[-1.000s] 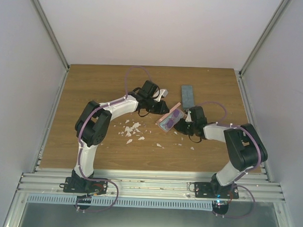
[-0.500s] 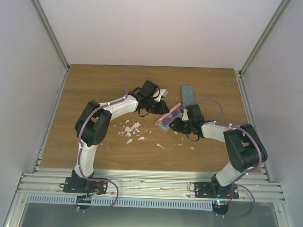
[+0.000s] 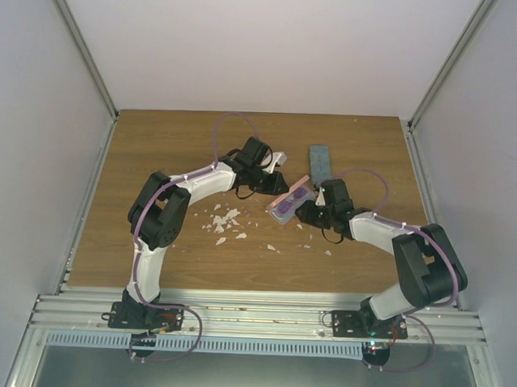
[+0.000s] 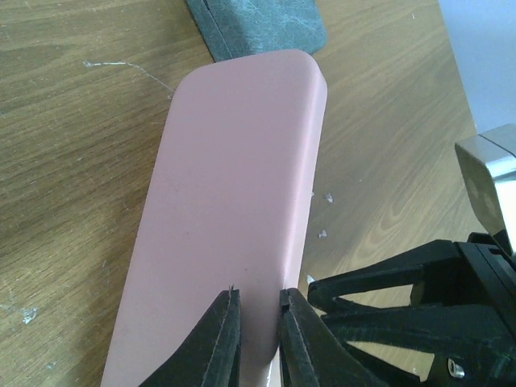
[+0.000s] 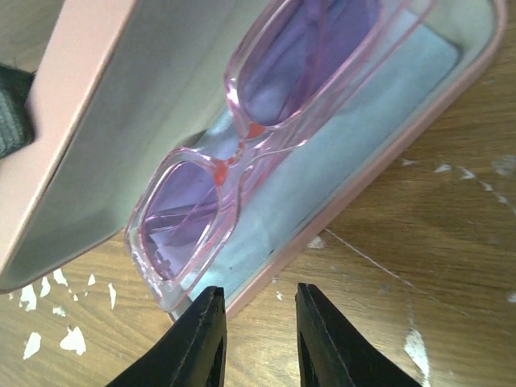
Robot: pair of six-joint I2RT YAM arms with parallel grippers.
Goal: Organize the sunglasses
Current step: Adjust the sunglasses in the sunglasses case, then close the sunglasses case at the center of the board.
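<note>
The lid of the pink case (image 4: 234, 185) is clamped by the left gripper (image 4: 258, 326). The right gripper (image 5: 260, 334) is held apart, empty; the pink sunglasses (image 5: 242, 149) are seen just ahead of it, laid inside the open case.

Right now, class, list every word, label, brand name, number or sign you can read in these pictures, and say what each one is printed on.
None: no text can be read in any view.
The pink case, the pink sunglasses lying in it, the light blue cloth under them, the blue-grey case and the table show no lettering or logo.
</note>
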